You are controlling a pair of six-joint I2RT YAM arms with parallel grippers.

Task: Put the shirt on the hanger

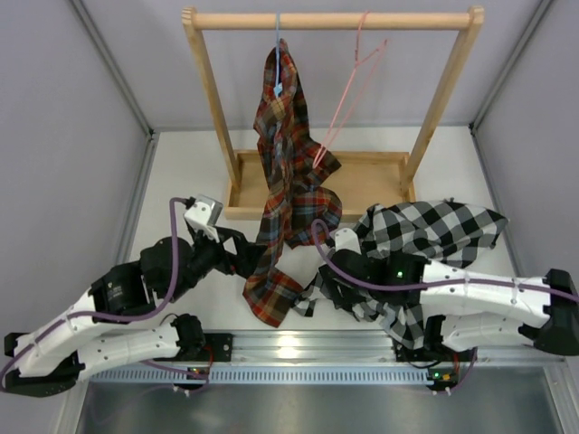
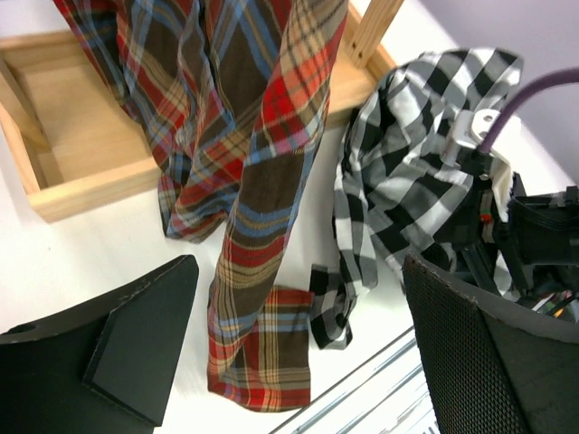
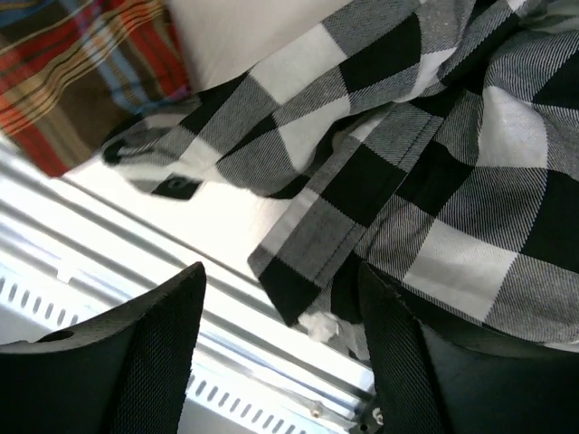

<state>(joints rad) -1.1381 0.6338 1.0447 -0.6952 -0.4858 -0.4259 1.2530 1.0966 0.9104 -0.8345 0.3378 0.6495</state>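
Note:
The black-and-white check shirt (image 1: 434,231) lies crumpled on the table at the right, partly under my right arm. It also shows in the left wrist view (image 2: 407,163) and the right wrist view (image 3: 425,154). The pink wire hanger (image 1: 355,81) hangs empty on the rack's rod, right of centre. My right gripper (image 1: 327,287) (image 3: 280,348) is open at the shirt's near left edge, and a hem corner hangs between its fingers (image 3: 136,362). My left gripper (image 1: 246,258) (image 2: 298,362) is open wide and empty beside the hanging red tartan shirt.
A red tartan shirt (image 1: 285,154) hangs from a light blue hanger (image 1: 278,41) on the wooden rack (image 1: 330,20); its tail (image 2: 262,334) trails on the table between my grippers. The rack's wooden base tray (image 1: 362,167) stands behind. A metal rail (image 1: 298,344) runs along the near edge.

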